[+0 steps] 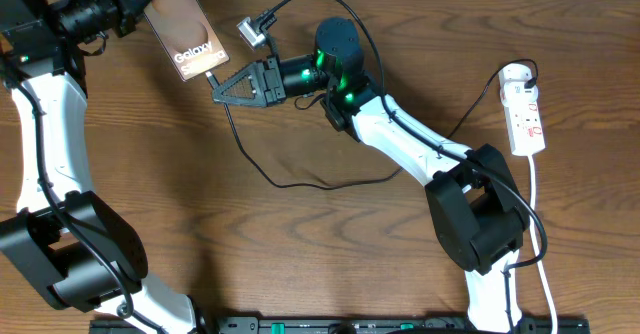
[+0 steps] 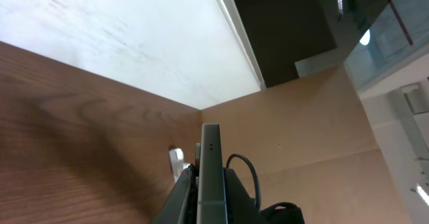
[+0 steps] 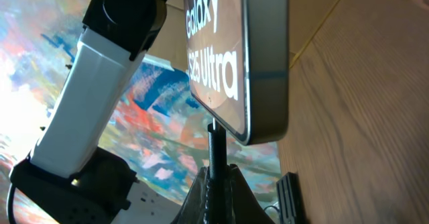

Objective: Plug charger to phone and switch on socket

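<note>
Over wooden table (image 1: 300, 264), left gripper (image 1: 150, 4) clamped on phone (image 1: 190, 36), right gripper (image 1: 222, 82) pinching charger (image 3: 216, 147), its tip visible.

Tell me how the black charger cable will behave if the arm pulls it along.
Probably floppy: the charger cable lies in loose curves on the table, so it should trail, not push. Likely light, as it hangs slack from the right gripper. Its loops near that arm might snag.
</note>
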`<state>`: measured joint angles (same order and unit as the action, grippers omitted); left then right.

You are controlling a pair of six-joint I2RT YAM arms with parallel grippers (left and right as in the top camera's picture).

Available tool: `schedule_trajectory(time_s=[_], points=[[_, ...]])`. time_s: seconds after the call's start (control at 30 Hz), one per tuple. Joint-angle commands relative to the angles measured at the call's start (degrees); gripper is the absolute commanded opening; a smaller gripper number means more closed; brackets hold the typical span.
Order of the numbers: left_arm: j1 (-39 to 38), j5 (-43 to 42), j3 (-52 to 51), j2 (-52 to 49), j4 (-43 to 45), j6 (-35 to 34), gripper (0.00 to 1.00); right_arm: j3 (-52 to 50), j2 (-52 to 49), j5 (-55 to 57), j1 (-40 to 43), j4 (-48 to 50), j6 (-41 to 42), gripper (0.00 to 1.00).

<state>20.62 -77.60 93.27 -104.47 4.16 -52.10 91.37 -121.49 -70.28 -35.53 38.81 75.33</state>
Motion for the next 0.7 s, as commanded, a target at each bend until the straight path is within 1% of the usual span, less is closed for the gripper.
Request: schedule_trajectory(time_s=[0.0,0.47,0.67], points=[[-0.72,-5.35,0.28,0.63,-0.15,-0.02,0.08,0.76,-0.26,10.25,0.17,0.70,1.38,0.01],[-0.74,-5.33,0.28,0.63,-0.20,-0.11,0.07,0.76,-0.26,12.41,-0.24,0.70,2.16,0.01],[-0.74,-5.31,0.28,0.66,-0.20,-1.86,0.07,0.76,-0.26,12.33,-0.35,0.68,1.62,0.01]])
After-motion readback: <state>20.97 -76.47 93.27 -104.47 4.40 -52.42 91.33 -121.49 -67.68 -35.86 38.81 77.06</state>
